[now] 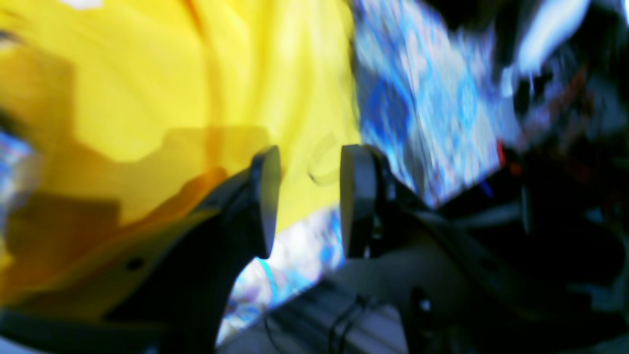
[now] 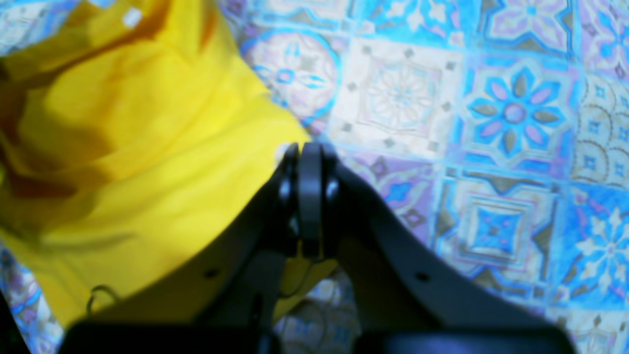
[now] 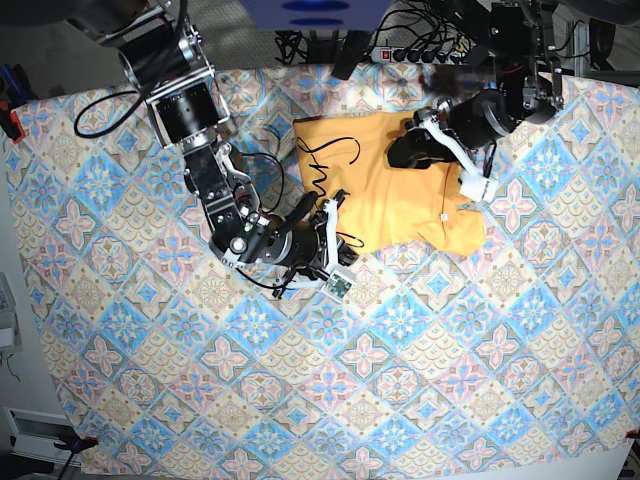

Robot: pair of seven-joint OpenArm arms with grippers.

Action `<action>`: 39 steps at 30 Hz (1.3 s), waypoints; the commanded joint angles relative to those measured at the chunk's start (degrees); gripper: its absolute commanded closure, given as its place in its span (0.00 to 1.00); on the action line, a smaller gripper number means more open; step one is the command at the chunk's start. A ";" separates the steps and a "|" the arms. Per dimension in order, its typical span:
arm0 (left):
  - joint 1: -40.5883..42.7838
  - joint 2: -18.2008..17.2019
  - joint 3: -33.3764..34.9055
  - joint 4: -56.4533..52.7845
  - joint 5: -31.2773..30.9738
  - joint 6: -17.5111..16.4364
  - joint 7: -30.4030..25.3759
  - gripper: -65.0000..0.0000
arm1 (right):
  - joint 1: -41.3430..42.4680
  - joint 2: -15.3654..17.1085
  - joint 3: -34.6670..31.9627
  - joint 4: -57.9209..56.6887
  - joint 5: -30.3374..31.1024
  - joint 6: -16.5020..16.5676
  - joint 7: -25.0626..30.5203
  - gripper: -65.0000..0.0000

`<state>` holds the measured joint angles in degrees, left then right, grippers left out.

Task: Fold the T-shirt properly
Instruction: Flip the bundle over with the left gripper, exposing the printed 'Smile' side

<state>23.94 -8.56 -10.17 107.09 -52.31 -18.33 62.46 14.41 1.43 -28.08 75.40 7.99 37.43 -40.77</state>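
Note:
The yellow-orange T-shirt [image 3: 400, 190] lies rumpled at the back middle of the tablecloth [image 3: 400, 330], with dark cursive lettering [image 3: 325, 160] showing along its left side. My right gripper [image 3: 338, 205] is at the shirt's lower left edge. In the right wrist view its jaws [image 2: 309, 147] are pressed together on the edge of the T-shirt [image 2: 147, 147], and cloth hangs beneath them. My left gripper [image 3: 395, 152] hovers over the shirt's back right part. In the blurred left wrist view its fingers [image 1: 307, 157] stand apart, with the T-shirt [image 1: 172, 73] beyond them and nothing between.
The blue-and-pink patterned tablecloth [image 2: 491, 123] covers the whole table. A power strip and cables [image 3: 420, 45] lie behind the back edge. A black cable [image 3: 100, 110] loops over the far left, near a red clamp [image 3: 12, 125].

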 commanded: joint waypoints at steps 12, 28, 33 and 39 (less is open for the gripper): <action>-2.89 2.62 3.80 -8.85 13.77 -0.27 -0.79 0.69 | 9.28 -2.71 -1.68 -19.70 1.11 0.24 6.88 1.00; -14.32 1.30 3.80 -23.00 21.94 -0.35 -3.07 0.69 | 4.71 7.49 -9.16 -16.89 1.11 0.24 8.73 1.00; -18.10 1.22 3.89 -26.43 24.40 -0.53 -4.92 0.69 | 0.57 11.71 -9.16 -9.77 1.11 0.24 6.18 1.00; -24.60 1.30 9.34 -30.74 26.34 -0.44 -7.64 0.69 | -4.88 16.72 -9.16 -0.01 1.11 0.24 3.81 1.00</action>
<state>-0.14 -6.98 -0.84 76.16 -27.75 -19.86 55.31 8.62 17.58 -37.52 74.50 9.08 37.45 -36.88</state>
